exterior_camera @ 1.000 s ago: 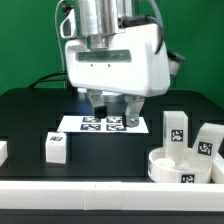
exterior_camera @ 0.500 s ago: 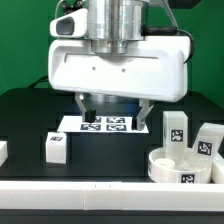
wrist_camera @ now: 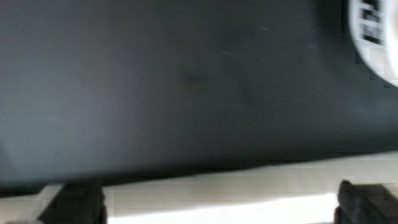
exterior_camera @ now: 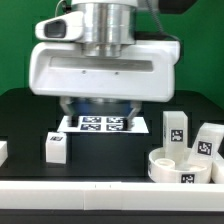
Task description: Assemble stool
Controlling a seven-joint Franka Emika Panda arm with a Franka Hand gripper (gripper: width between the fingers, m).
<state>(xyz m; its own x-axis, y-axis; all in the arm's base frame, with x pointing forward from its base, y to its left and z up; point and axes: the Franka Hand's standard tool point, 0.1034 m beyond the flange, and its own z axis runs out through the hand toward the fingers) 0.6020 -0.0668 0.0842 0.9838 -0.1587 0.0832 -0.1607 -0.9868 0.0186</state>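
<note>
We see a matt black tabletop (exterior_camera: 25,120), smooth white plastic on the disc seat (exterior_camera: 180,168) and blocky legs (exterior_camera: 176,127), glossy white casing above the jaws, and flat paper-like tags on the marker board (exterior_camera: 105,124).

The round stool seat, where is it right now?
In the exterior view, the round seat lies at the lower right on the table, just in front of an upright leg.

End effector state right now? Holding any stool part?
End effector: open, fingers spread wide, nothing between them, over bare black table.
</note>
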